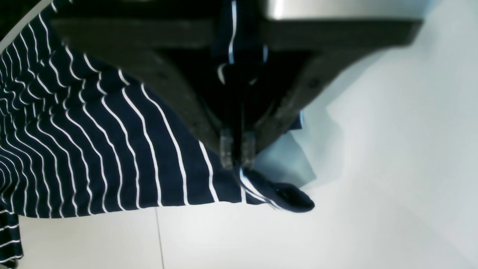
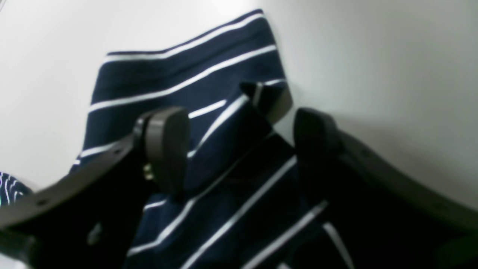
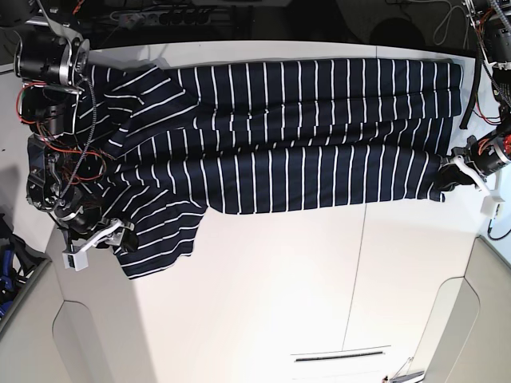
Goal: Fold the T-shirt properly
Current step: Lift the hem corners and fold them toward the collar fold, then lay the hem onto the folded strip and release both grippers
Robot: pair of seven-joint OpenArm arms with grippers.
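The navy, white-striped T-shirt (image 3: pixel 303 136) lies lengthwise across the far half of the white table (image 3: pixel 279 287), its long near edge folded over. In the base view my left gripper (image 3: pixel 449 171) is at the shirt's right-hand corner. The left wrist view shows it (image 1: pixel 237 158) shut on that corner, with a tip of fabric (image 1: pixel 291 198) sticking out past the fingertips. My right gripper (image 3: pixel 116 234) is at the sleeve on the left. In the right wrist view it (image 2: pixel 239 138) is open, its fingers (image 2: pixel 166 145) straddling a raised fold of the sleeve (image 2: pixel 186 74).
A seam (image 3: pixel 361 263) runs across the table from the shirt towards the near edge. A narrow slot (image 3: pixel 339 355) sits near the front edge. Cables and gear (image 3: pixel 160 16) lie behind the table. The arm bases stand at the far left (image 3: pixel 48 64) and far right (image 3: pixel 491 32).
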